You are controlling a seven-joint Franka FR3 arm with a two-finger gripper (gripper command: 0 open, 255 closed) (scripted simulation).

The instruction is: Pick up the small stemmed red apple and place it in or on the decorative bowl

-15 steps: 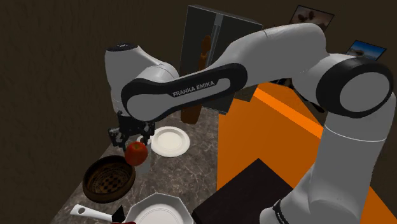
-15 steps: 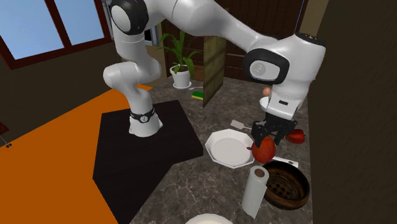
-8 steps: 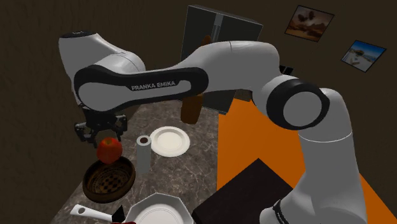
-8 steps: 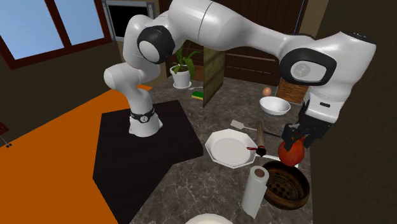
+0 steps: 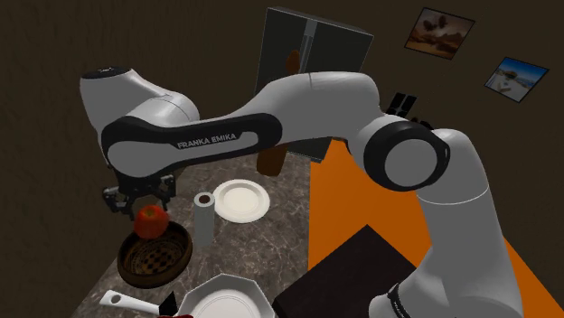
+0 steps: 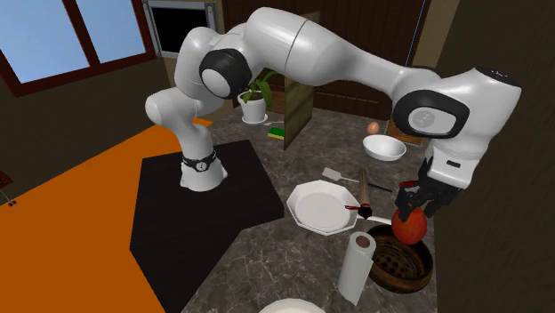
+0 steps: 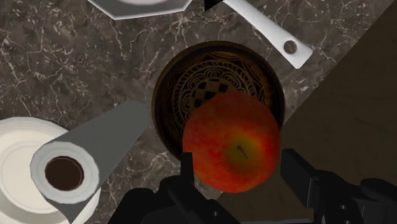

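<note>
Red apple is up in the air, clamped between the 2 black fingers of the gripper, at the lower left of the shoulder view. It hangs right over the dark patterned bowl, not touching it. Over to the second exterior view: the apple sits at the lower right of the frame, the gripper pinching it from above, and the bowl is directly beneath on the dark marbled counter.

From the wrist, the apple shows its stem end to the camera, red with a yellow-green patch around the stem. One finger presses each side of it, so the gripper is clasped firmly on the fruit. It covers part of the bowl's ornamented inside and part of its rim.

Just beside the bowl stands a paper towel roll, upright, with a round white plate behind it. An 8-sided white plate lies near the bowl, at the middle of the second exterior view, and a white-handled utensil lies close to the bowl's far side.
</note>
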